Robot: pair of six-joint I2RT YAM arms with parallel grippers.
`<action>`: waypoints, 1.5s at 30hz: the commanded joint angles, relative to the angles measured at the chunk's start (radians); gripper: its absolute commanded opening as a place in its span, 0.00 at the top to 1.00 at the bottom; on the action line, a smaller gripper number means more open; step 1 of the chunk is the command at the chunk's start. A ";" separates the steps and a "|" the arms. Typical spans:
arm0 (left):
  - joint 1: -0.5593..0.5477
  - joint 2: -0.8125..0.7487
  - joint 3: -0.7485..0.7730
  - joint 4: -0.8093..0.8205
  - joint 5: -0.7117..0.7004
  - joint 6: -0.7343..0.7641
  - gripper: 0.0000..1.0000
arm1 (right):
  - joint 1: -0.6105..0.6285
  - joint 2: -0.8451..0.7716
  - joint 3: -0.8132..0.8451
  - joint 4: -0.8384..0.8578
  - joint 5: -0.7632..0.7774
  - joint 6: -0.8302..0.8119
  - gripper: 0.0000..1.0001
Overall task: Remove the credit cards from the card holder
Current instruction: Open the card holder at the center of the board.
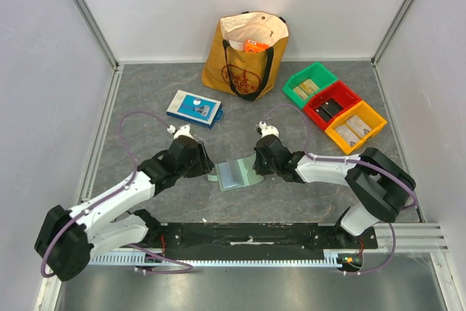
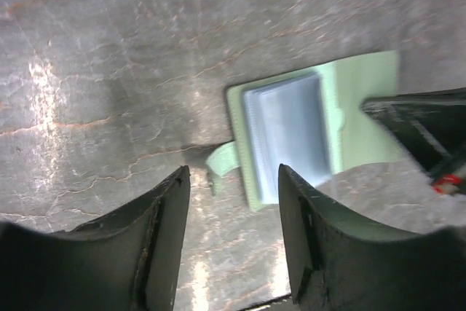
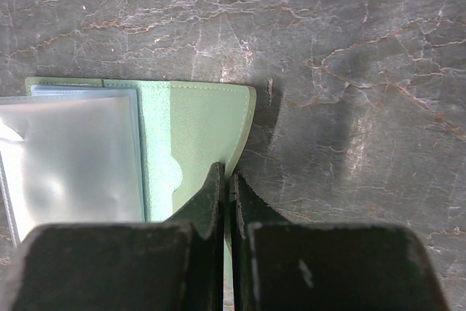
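– Now, card holder (image 1: 237,173) position?
– Lying open on the surface (image 1: 145,85) between both arms. Right jaws pinched shut on its right cover edge; left jaws apart, empty, just beside its left edge.

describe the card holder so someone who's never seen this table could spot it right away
On the grey table, look near the front middle, between the left gripper and the right gripper. The card holder lies open there: small, flat, pale green with clear bluish pockets, unlike the larger blue-and-white box farther back.
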 commanded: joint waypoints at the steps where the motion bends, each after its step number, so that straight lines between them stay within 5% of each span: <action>1: 0.000 -0.076 0.112 -0.081 0.000 0.038 0.41 | -0.002 0.006 -0.036 -0.019 -0.001 0.006 1.00; 12: -0.012 0.081 0.041 0.182 0.257 -0.068 0.51 | -0.034 0.046 -0.053 -0.003 -0.047 0.039 1.00; 20: -0.012 0.198 -0.038 0.298 0.197 -0.094 0.68 | -0.094 0.074 -0.097 0.049 -0.142 0.065 1.00; 32: -0.009 0.261 -0.090 0.303 0.071 -0.095 0.69 | -0.130 0.147 -0.091 0.063 -0.228 0.071 0.99; 34: -0.009 0.257 -0.093 0.290 0.060 -0.091 0.69 | -0.133 0.149 -0.091 0.055 -0.231 0.071 0.94; 41: -0.012 0.263 -0.078 0.255 0.063 -0.062 0.69 | -0.124 -0.024 -0.036 -0.086 -0.179 -0.012 0.54; 45: -0.012 0.260 -0.073 0.246 0.071 -0.054 0.69 | -0.097 -0.112 0.056 -0.155 -0.168 -0.056 0.43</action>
